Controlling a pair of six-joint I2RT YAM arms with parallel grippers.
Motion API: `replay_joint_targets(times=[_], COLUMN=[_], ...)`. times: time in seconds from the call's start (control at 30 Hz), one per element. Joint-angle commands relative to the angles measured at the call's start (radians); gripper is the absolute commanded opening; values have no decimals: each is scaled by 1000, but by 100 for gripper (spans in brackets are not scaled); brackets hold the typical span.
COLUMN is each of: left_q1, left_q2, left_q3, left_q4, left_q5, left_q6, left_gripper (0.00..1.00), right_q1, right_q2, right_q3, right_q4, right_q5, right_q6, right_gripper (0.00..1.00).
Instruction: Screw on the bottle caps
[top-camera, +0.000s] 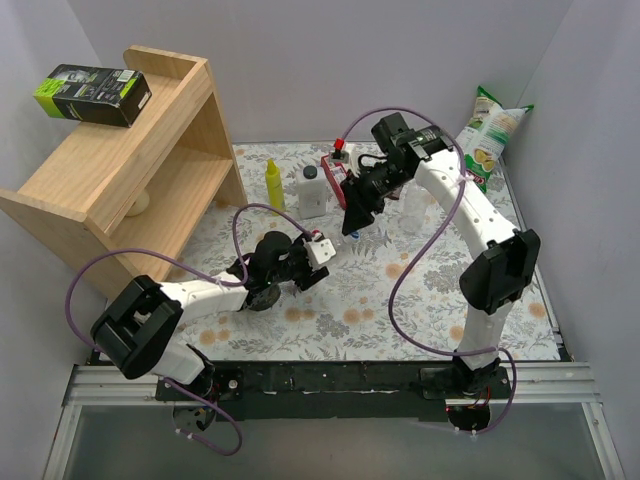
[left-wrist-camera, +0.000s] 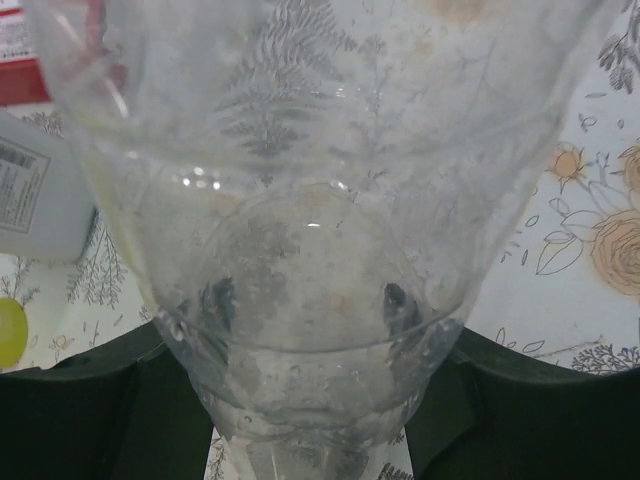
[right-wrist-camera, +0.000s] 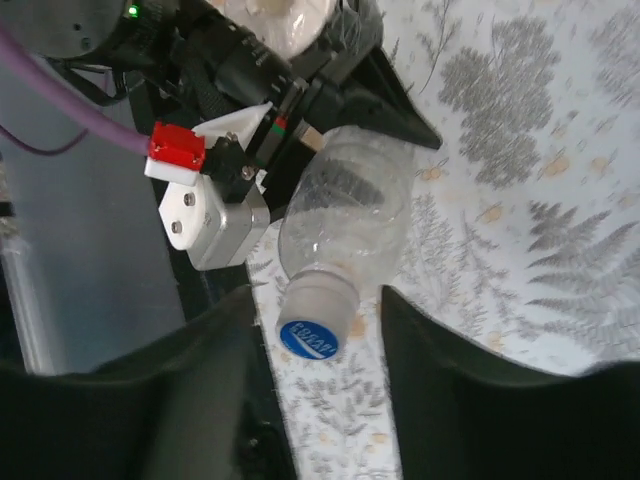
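Note:
My left gripper (top-camera: 318, 252) is shut on the body of a clear bottle (right-wrist-camera: 345, 205) and holds it tilted above the floral table. The bottle fills the left wrist view (left-wrist-camera: 310, 230), with the dark fingers (left-wrist-camera: 90, 410) pressed against both of its sides. A cap (right-wrist-camera: 315, 318) with a blue top and a pale side sits on the bottle's neck. My right gripper (right-wrist-camera: 315, 295) is open. Its two dark fingers (right-wrist-camera: 215, 380) stand either side of the cap with a gap on each side. In the top view the right gripper (top-camera: 350, 222) points down at the bottle's end.
A slim yellow bottle (top-camera: 273, 185), a white black-capped bottle (top-camera: 312, 190) and a red box (top-camera: 335, 165) stand behind the grippers. A wooden shelf (top-camera: 120, 170) with a black-green box (top-camera: 90, 93) is at the left. A snack bag (top-camera: 490, 130) leans at the back right.

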Motion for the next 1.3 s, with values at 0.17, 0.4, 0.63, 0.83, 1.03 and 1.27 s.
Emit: replay_joint_targets(times=[0.17,0.4,0.63,0.83,1.03,1.27], left_q1=[17,17,17,17,17,13], left_q2=[-93,-75,-75,-70,-70,-66], left_q3=[-8,21,45,53,52,33], left_q4=[-56,-99,-118,-113,-96,28], left_q5=[354,437,457,464,462,361], left_q6=[10,71,88,83,79,-18], left_gripper=[0,0,0,0,0,0], right_q1=[41,163,212,259,282,275], right_q2=[-345,-587,-546,-534,-514,-408], right_q3=[-108,-426,-411,-417,-414,-333], right_q4=[-28,156,166,159,133,145], right_q5=[53,206,218,226,240,286], right_q6=[-589,-730,-741,-759,-756,-470], right_gripper=[71,70,68,60,42,14])
